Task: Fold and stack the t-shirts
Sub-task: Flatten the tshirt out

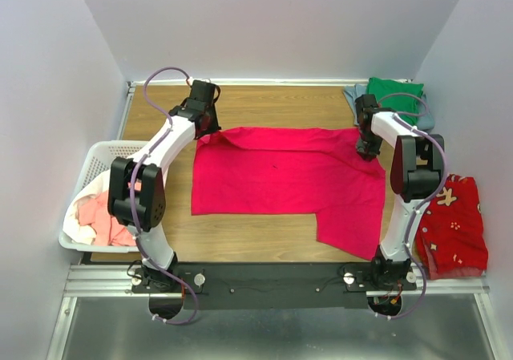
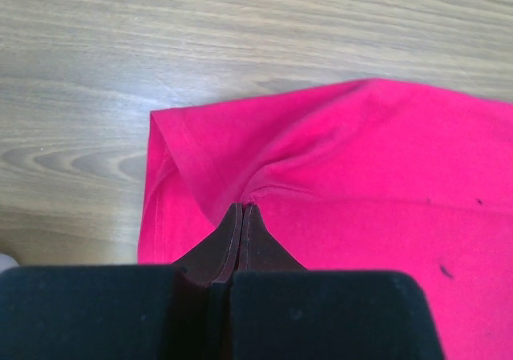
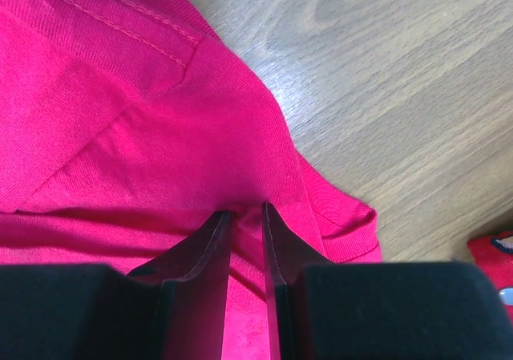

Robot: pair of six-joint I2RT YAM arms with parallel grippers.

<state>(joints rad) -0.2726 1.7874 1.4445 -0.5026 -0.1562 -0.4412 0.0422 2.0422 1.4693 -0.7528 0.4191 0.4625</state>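
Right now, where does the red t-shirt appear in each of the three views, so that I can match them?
Top external: the red t-shirt lies spread across the middle of the wooden table.
Left wrist: the red t-shirt fills the right side and lower centre, with its corner at the left.
Right wrist: the red t-shirt fills the left side and centre.
Shared landmark: the wooden table, bare beside the cloth in the left wrist and right wrist views.

We count one crimson shirt (image 1: 280, 175), one green (image 1: 394, 89), one grey-blue (image 1: 351, 95), one salmon (image 1: 108, 214), one white (image 1: 80, 232); one basket (image 1: 100, 147), one patterned cloth (image 1: 457, 224), two arms (image 1: 148, 185) (image 1: 413, 167).
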